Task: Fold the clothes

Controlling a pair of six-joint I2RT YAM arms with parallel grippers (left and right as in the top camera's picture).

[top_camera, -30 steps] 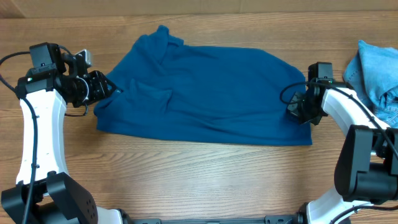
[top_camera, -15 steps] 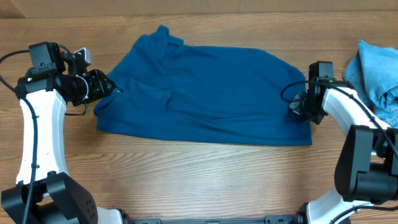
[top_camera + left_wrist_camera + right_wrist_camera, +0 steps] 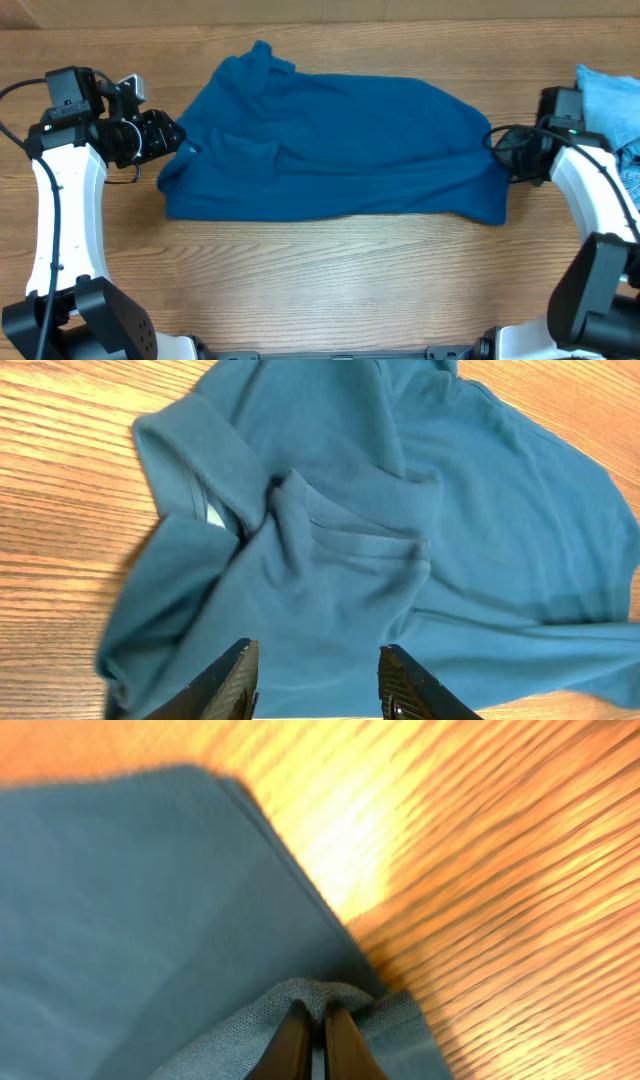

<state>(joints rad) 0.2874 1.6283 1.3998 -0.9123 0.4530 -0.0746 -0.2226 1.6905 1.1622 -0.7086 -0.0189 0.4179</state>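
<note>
I count two garments in all: one deep-blue shirt (image 3: 330, 145) and one pale-blue denim piece (image 3: 610, 100). There is one of each colour. Both lie on one wooden table (image 3: 330, 290), the only table I see.

Of my own parts I count two arms, one left arm (image 3: 65, 220) and one right arm (image 3: 592, 192). They carry two claws, one left gripper (image 3: 172, 140) and one right gripper (image 3: 500, 158). Each claw has two fingers (image 3: 230, 680), which makes four fingers altogether, one pair in each wrist view.
</note>
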